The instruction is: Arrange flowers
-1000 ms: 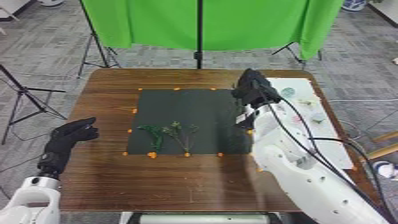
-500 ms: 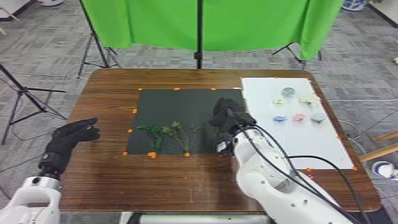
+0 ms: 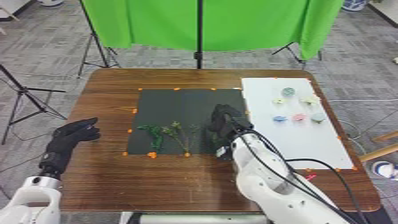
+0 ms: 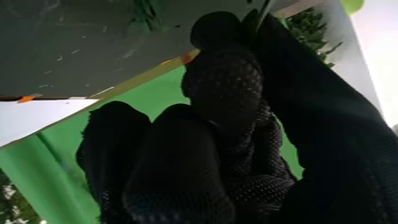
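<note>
We can pass over the table point(image 3: 107, 110) between the left hand point(image 3: 71, 134) and the mat point(image 3: 187, 110); the right arm point(image 3: 256, 172) obstructs the sheet's point(image 3: 298, 142) near left corner.

Right robot hand point(image 3: 227, 119) over black mat point(image 3: 178, 107), green stems point(image 3: 173, 131), pastel flowers point(image 3: 298, 117)

The table point(image 3: 169, 182) carries a dark mat point(image 3: 178, 107) and white sheet point(image 3: 298, 142)

Green cloth point(image 3: 147, 25) hanging beyond the wooden table point(image 3: 169, 187)!
And there's a black pole point(image 3: 200, 30) at the cloth, a tripod point(image 3: 19, 89) off left, grey carpet point(image 3: 360, 65) all around.
</note>
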You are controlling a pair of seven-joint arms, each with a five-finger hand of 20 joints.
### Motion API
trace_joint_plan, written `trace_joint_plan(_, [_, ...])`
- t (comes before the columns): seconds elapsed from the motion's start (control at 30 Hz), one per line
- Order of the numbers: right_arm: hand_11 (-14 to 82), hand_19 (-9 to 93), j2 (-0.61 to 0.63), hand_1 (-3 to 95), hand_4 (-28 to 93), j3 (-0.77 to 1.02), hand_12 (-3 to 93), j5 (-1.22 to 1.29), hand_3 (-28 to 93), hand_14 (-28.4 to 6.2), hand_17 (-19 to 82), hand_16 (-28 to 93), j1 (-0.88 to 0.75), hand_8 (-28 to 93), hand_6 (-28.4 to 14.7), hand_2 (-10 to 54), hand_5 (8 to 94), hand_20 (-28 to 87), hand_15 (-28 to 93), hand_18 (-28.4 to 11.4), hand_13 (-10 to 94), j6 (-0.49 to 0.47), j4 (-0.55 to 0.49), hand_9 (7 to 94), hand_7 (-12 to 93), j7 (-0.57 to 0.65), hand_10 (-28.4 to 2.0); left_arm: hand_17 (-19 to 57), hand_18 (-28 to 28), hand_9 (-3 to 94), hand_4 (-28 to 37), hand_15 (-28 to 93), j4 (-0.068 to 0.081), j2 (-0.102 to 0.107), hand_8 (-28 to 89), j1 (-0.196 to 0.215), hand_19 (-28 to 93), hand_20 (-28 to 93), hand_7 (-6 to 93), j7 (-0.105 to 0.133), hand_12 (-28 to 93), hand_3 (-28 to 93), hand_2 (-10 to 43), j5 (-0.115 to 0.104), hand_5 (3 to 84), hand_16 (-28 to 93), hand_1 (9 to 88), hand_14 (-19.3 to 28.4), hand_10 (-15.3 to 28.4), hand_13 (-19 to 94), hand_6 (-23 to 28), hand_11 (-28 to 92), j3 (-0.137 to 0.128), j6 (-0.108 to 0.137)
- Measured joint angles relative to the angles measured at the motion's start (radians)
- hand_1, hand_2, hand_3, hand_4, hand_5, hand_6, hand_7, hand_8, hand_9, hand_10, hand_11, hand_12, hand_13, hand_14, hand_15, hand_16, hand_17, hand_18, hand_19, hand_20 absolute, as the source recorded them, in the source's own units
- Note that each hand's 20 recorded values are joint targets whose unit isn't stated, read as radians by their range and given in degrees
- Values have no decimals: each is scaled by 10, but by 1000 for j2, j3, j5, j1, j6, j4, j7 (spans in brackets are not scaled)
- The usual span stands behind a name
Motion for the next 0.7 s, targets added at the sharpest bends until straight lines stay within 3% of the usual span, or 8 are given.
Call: trace_joint_plan(0.7, [505,932,42,483,-20,13,273,-4,556,-23,664,329,-2,162,-33,-95,763,615,643,-154,937,-57,-19,860,326,-73,-123,73,125,505,-198,297,0,-1,-73,-1,94,174,157,1,126,612,-19,0,476,-20,359,189,137,435,46,246,-2,-7])
